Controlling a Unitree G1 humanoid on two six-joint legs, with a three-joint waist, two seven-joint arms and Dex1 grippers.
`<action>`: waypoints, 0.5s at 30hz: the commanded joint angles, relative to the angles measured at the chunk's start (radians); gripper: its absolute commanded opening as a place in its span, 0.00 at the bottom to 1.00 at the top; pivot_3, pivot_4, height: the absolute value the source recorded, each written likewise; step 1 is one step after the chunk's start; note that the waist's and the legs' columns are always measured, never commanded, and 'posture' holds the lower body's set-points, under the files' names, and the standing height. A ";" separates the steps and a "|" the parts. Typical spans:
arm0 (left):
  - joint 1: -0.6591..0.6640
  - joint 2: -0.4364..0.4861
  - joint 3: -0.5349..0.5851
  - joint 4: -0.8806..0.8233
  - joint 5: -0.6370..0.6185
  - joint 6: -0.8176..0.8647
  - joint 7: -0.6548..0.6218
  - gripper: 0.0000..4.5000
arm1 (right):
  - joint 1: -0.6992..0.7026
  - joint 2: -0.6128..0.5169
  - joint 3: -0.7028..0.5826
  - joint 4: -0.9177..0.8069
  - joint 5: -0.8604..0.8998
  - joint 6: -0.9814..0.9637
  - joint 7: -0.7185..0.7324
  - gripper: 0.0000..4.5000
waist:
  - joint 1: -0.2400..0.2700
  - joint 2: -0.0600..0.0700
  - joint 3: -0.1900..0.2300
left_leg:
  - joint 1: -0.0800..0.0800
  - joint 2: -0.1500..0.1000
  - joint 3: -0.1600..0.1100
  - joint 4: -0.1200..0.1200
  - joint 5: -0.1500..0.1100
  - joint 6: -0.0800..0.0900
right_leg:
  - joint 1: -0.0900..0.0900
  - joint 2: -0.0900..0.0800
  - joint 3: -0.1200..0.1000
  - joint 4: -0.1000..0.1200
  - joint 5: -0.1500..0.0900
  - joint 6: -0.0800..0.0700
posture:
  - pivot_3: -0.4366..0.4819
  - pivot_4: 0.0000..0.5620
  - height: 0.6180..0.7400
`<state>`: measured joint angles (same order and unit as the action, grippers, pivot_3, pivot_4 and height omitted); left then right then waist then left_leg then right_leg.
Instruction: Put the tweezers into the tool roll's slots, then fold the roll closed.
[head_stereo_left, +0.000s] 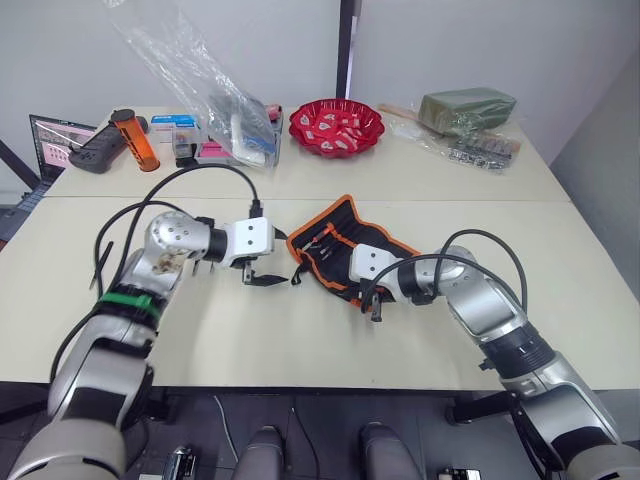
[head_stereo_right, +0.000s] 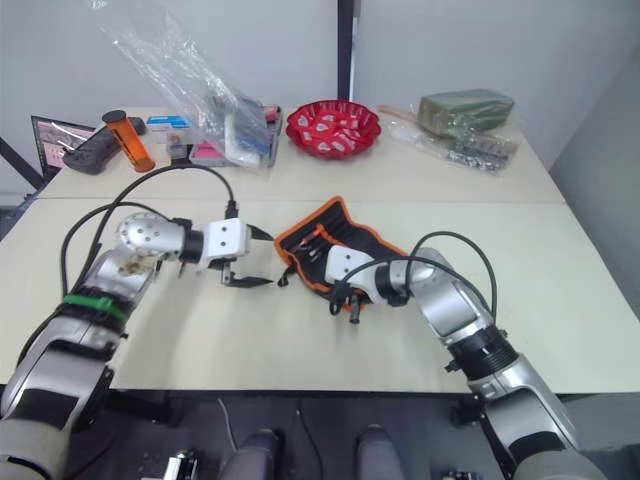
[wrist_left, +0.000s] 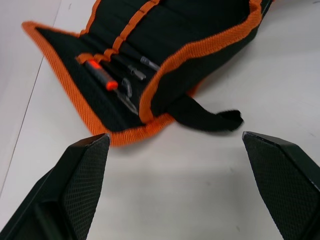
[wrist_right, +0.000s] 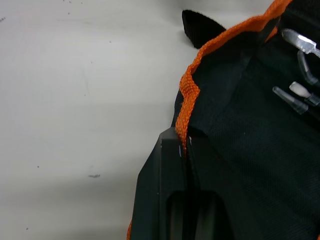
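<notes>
The tool roll (head_stereo_left: 335, 243) lies mid-table, black with orange trim, its near flap lifted and partly folded over the inner face. Several tweezers (wrist_left: 126, 86) sit tucked in the slots (wrist_left: 112, 52), their ends showing; beside them is an orange-handled tool (wrist_left: 98, 75). The short black strap (wrist_left: 212, 118) rests on the table toward my left gripper (head_stereo_left: 262, 273), which hovers open just left of the roll, touching nothing. My right gripper (wrist_right: 184, 150) is shut on the roll's orange edge trim (wrist_right: 186, 107) at its near right side.
A red bowl (head_stereo_left: 337, 127) stands at the back centre. A clear plastic bag (head_stereo_left: 215, 95), an orange cylinder (head_stereo_left: 137, 140) and a black device (head_stereo_left: 98, 152) are back left. A green wrapped bundle (head_stereo_left: 467, 108) is back right. Bare table lies in front of the roll.
</notes>
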<state>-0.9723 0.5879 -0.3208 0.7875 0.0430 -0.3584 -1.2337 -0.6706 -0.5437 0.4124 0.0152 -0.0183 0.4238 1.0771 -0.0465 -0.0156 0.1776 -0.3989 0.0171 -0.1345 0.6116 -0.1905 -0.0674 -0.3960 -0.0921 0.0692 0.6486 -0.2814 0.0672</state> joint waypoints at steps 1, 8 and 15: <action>-0.101 -0.032 0.004 0.139 0.031 -0.115 -0.029 1.00 | 0.010 -0.009 -0.030 -0.052 0.008 0.025 -0.014 0.01 | -0.002 0.000 0.000 | -0.001 0.000 0.000 0.000 0.000 0.000 | -0.001 0.000 0.000 0.000 0.000 0.000 | 0.48 0.27 1.00; -0.185 -0.122 -0.008 0.297 0.090 -0.226 -0.030 0.88 | 0.035 0.005 -0.067 -0.092 0.036 0.088 -0.053 0.00 | -0.002 0.000 0.000 | -0.001 0.000 0.000 0.000 0.000 0.000 | -0.001 0.000 0.000 0.001 0.000 0.000 | 0.48 0.27 1.00; -0.204 -0.147 -0.022 0.349 0.158 -0.300 -0.016 0.38 | 0.037 -0.008 -0.072 -0.106 0.033 0.113 -0.078 0.00 | -0.003 0.000 0.000 | -0.001 0.000 -0.001 0.001 0.000 0.000 | -0.001 0.000 0.000 0.001 0.000 0.001 | 0.48 0.27 1.00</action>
<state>-1.1459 0.4384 -0.3523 1.1370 0.1984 -0.6355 -1.2566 -0.6378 -0.5420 0.3737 -0.0512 0.0091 0.5313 1.0105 -0.0500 -0.0157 0.1776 -0.3997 0.0166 -0.1351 0.6126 -0.1904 -0.0672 -0.3967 -0.0923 0.0693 0.6498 -0.2815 0.0678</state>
